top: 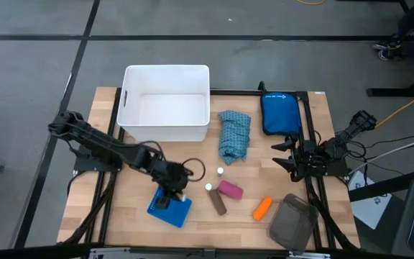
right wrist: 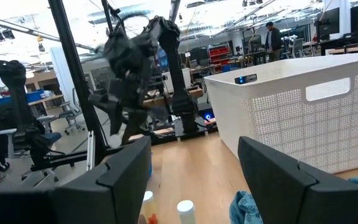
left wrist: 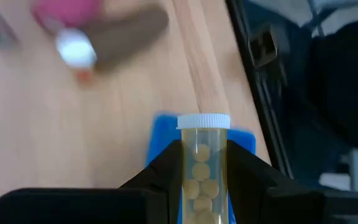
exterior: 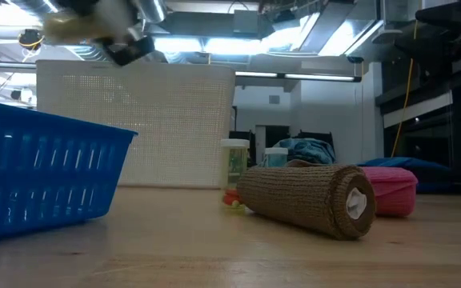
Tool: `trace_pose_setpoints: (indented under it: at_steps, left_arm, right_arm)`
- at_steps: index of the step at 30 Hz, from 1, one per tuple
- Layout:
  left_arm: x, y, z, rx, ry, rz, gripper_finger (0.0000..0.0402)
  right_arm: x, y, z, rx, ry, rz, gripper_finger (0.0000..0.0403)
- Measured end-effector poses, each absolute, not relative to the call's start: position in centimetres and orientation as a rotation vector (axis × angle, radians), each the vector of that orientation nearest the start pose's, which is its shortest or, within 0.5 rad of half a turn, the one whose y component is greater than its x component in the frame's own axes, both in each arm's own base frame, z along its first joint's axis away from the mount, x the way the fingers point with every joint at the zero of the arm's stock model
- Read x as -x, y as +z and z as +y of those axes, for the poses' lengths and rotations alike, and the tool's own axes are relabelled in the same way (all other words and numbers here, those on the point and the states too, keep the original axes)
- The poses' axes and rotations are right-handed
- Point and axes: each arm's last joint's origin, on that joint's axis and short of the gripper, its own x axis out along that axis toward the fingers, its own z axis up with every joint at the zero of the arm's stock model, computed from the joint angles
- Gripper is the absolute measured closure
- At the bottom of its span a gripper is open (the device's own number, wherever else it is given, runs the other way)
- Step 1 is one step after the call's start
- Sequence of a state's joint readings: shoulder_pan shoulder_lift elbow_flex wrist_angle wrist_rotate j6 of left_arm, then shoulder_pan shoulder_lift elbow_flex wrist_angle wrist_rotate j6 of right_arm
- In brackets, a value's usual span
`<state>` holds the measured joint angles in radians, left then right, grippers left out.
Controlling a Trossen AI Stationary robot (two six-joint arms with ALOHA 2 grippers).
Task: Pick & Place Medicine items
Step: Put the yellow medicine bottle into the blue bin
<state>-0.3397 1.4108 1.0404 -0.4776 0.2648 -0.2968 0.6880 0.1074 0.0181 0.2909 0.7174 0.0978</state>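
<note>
Clear pill bottle (left wrist: 204, 165) with white cap clamped in left gripper (left wrist: 205, 163) above blue basket (top: 169, 208); right gripper (top: 284, 155) open, empty, far right.

Blue basket (top: 171, 209), white bin (top: 165, 103), pink block (top: 230, 190), orange tube (top: 262, 208), brown roll (exterior: 306, 198).

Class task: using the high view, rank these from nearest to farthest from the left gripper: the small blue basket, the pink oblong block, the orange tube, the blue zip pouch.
1. Small blue basket, directly under the left gripper.
2. Pink oblong block, table centre.
3. Orange tube, further right, near the front edge.
4. Blue zip pouch, far right corner.
</note>
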Motion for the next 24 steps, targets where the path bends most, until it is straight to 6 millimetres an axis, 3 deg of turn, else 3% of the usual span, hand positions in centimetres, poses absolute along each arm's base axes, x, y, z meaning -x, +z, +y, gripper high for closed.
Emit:
trace_pose_setpoints:
  at_steps: [11,16,24]
  left_arm:
    - [-25.6,19.8,-11.1,0.367,-0.45,1.017,0.0308]
    - [-25.6,19.4,-11.0,0.385,-0.446,1.017,0.0288]
    - [-25.8,19.5,-11.0,0.351,-0.458,0.977,0.0214]
  right_arm:
    - [-8.5,18.7,4.5,-0.226,-0.022,-0.154,0.0158]
    - [-8.5,18.7,4.5,-0.224,-0.022,-0.152,0.0158]
    - [-8.5,18.7,4.5,-0.222,-0.022,-0.149,0.0158]
